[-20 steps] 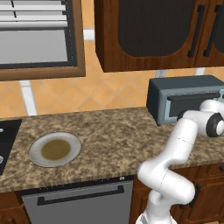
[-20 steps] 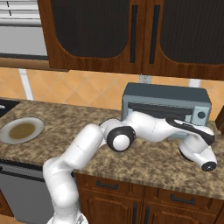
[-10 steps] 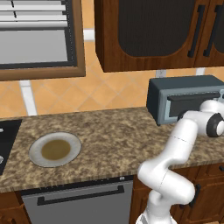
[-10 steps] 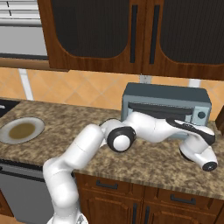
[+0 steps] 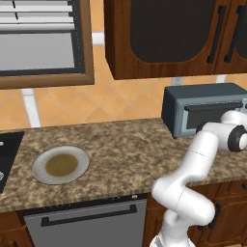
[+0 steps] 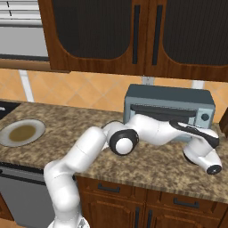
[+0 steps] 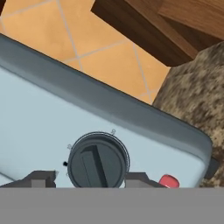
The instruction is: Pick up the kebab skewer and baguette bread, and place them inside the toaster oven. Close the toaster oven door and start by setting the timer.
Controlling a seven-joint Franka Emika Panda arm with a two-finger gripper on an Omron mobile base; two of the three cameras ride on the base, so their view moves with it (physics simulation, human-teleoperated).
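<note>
1. Nothing has visibly moved since the earlier frames; arm and scene look unchanged.
2. Toaster oven [image 6: 168, 111] stands on the counter [image 6: 67, 133] against the wall, its door [image 6: 162, 114] shut.
3. Gripper [image 7: 91, 178] sits at the oven's dial [image 7: 97, 161], one fingertip either side, not clamped on it.
4. Small red button [image 7: 169, 180] lies just beside the dial.
5. Plate [image 5: 61, 164] rests well apart on the counter.

A speckled brown granite counter [image 5: 120, 149] is running across the kitchen, carrying two things. The toaster oven [image 5: 202, 108] is sitting on it at the back, against the tiled wall, with its door shut. A round plate [image 5: 60, 164] with a brownish centre is lying well apart from the toaster oven, nearer the counter's front edge.
</note>
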